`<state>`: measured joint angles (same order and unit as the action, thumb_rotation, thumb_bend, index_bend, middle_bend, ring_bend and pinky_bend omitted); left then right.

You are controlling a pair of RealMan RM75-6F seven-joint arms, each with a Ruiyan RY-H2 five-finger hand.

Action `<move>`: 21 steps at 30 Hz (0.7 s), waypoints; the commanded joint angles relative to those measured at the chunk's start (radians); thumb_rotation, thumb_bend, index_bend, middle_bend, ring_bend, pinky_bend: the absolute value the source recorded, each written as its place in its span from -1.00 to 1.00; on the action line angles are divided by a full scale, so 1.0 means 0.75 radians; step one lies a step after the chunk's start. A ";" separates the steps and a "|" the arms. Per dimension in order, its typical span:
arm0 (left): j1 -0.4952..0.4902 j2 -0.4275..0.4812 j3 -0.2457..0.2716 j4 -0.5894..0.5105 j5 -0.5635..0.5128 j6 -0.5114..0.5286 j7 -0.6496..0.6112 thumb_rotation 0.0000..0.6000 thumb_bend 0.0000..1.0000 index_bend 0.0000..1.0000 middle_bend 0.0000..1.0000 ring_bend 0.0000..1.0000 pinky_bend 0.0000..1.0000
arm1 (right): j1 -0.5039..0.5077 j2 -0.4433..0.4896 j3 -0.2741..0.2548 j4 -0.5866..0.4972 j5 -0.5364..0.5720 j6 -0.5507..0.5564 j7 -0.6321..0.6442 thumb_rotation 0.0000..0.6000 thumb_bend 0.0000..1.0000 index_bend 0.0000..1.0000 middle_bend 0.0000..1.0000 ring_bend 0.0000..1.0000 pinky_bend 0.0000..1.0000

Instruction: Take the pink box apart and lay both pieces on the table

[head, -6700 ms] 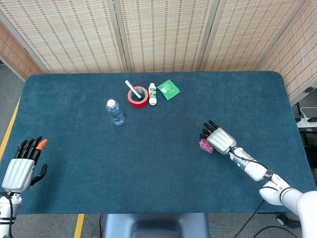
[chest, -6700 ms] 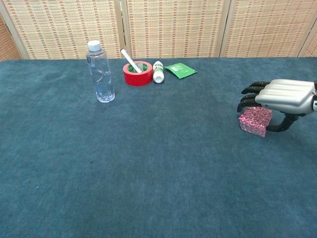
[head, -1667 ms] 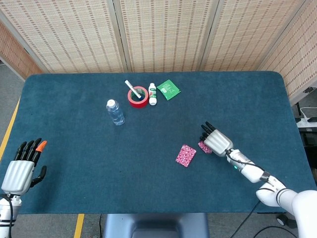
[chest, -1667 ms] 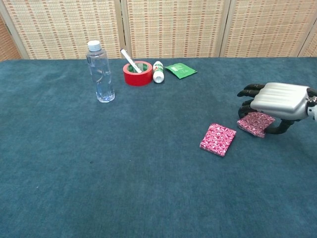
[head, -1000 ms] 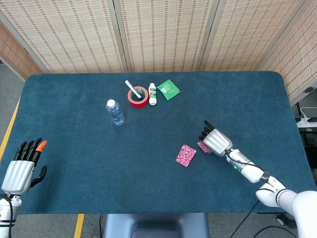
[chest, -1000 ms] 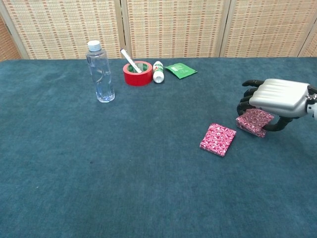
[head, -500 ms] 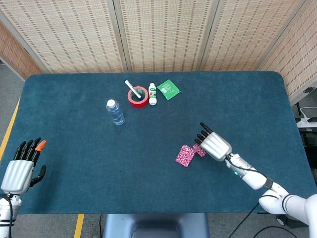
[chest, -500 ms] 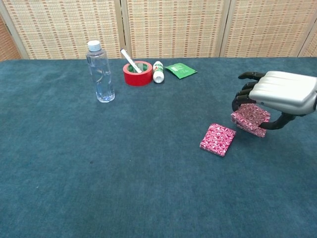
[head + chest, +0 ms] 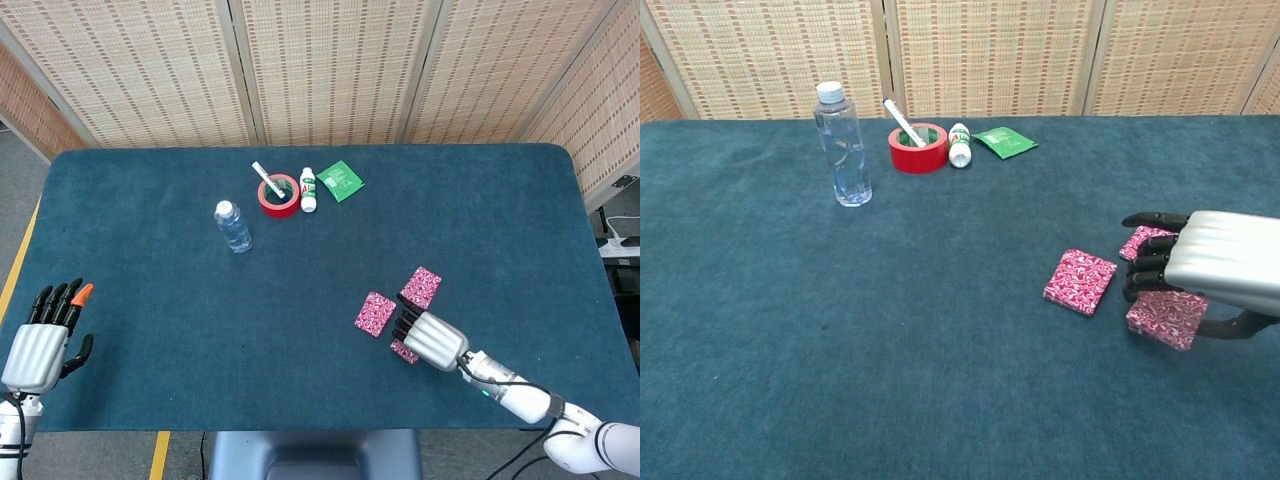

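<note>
Three pink patterned pieces show. One flat pink piece (image 9: 376,313) (image 9: 1080,281) lies on the blue table. A second pink piece (image 9: 421,287) (image 9: 1137,240) lies just behind my right hand, partly hidden in the chest view. My right hand (image 9: 432,338) (image 9: 1220,262) holds a third pink piece (image 9: 403,350) (image 9: 1165,318) between fingers and thumb, low over the cloth near the front edge. Whether it touches the table I cannot tell. My left hand (image 9: 40,340) hovers over the table's front left corner, fingers apart and holding nothing.
At the back stand a clear water bottle (image 9: 232,226) (image 9: 842,146), a red tape roll (image 9: 279,194) (image 9: 918,148) with a white pen in it, a small white bottle (image 9: 308,189) (image 9: 959,144) and a green packet (image 9: 341,180) (image 9: 1005,141).
My right hand has drawn back toward the front edge carrying a pink piece. Another pink piece now lies uncovered where the hand had been.
</note>
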<state>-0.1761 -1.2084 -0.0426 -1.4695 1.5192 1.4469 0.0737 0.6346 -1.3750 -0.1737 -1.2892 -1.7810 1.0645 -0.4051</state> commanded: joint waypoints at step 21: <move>0.001 0.005 0.006 -0.015 0.012 0.004 0.017 1.00 -0.05 -1.00 -1.00 -1.00 -0.89 | -0.085 0.150 0.083 -0.287 0.211 -0.081 -0.197 1.00 -0.46 -1.00 -0.93 -1.00 -1.00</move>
<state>-0.1755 -1.2057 -0.0380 -1.4798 1.5282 1.4499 0.0865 0.5907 -1.2925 -0.1216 -1.4671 -1.6318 0.9677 -0.5636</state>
